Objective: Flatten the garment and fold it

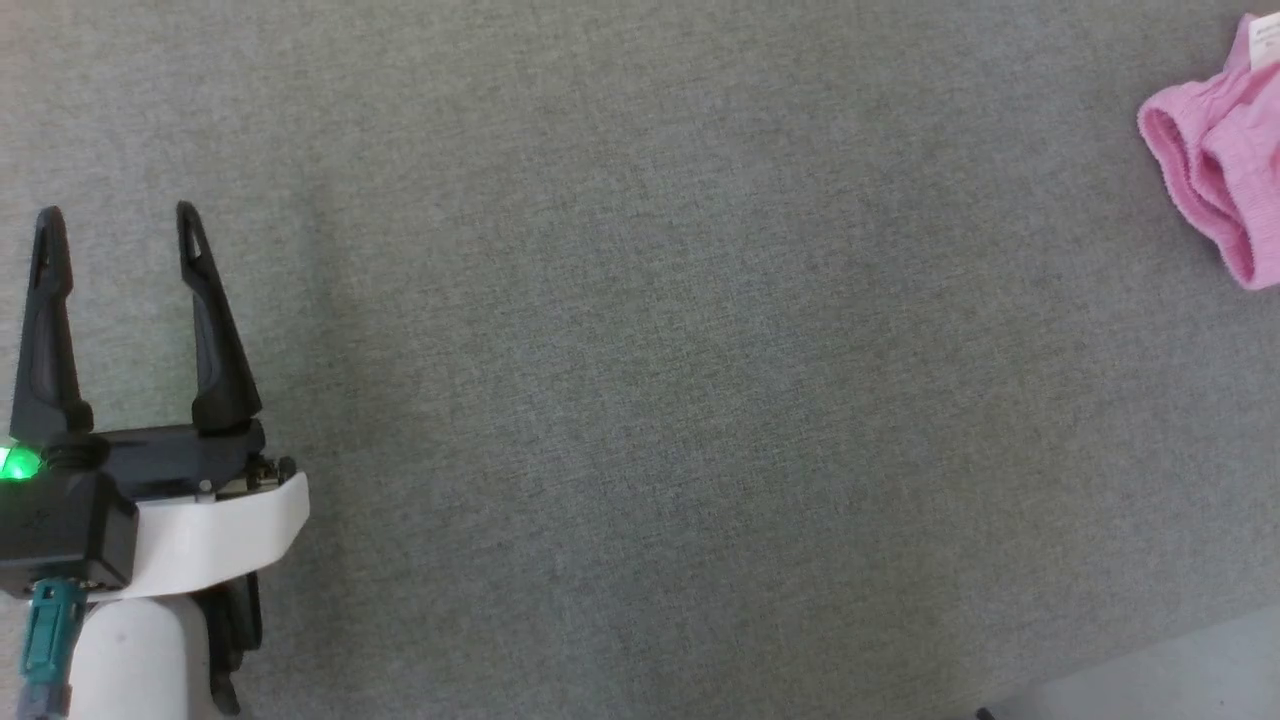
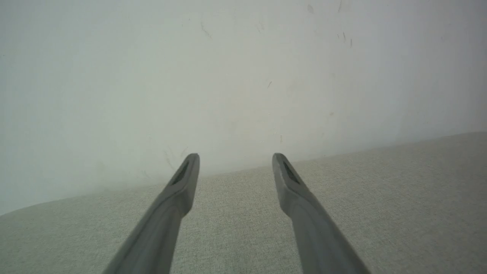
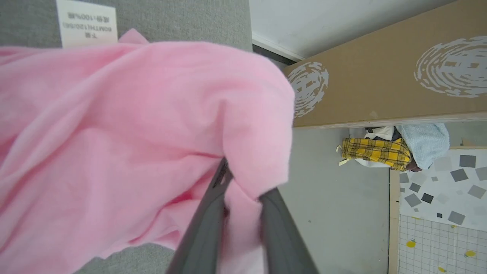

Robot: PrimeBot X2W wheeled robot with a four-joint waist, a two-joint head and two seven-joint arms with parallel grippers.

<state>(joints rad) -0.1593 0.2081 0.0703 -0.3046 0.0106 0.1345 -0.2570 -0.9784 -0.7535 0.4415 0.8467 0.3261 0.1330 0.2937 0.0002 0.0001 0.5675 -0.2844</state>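
The pink shorts [image 1: 1222,160] lie bunched at the far right edge of the head view, their white tag [image 1: 1264,40] at the top corner. Up close, the pink shorts [image 3: 125,129] spread over the grey surface with the white tag [image 3: 86,22] above. My right gripper [image 3: 239,190] is shut on a fold of the pink fabric, which drapes over both fingertips. My left gripper [image 1: 118,230] stands open at the lower left of the head view, far from the shorts, with nothing between its fingers. From its own wrist, the left gripper [image 2: 235,161] points over the grey surface toward a pale wall.
The grey fabric work surface [image 1: 640,380] spreads between the grippers. Its edge [image 1: 1130,650] runs at the lower right. Beyond it in the right wrist view stand a brown cardboard box [image 3: 384,76] and a pile of clothes [image 3: 384,150] on the floor.
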